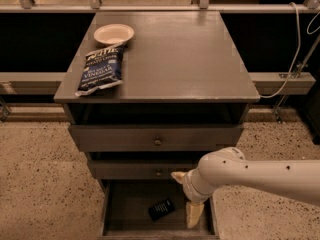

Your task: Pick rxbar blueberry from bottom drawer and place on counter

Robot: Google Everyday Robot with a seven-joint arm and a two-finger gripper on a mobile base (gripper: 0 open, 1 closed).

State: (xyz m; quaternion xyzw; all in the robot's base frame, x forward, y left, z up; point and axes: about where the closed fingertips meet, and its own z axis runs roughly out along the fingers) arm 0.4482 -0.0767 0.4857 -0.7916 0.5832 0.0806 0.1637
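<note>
I should ease the gripper (184, 200), which hangs over the open bottom drawer (131, 204), slowly toward the rxbar blueberry (161, 209), so the bar sits between its fingers before I squeeze. The fingers are spread apart and hold nothing. The bar lies flat on the drawer floor, near the lower finger (194, 215), not touching it.

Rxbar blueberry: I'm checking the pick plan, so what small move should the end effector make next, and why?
Probably a short shift leftward in the picture, to get over the rxbar blueberry. The end effector hangs inside the bottom drawer near its right-hand wall, beside the bar and apart from it.
</note>
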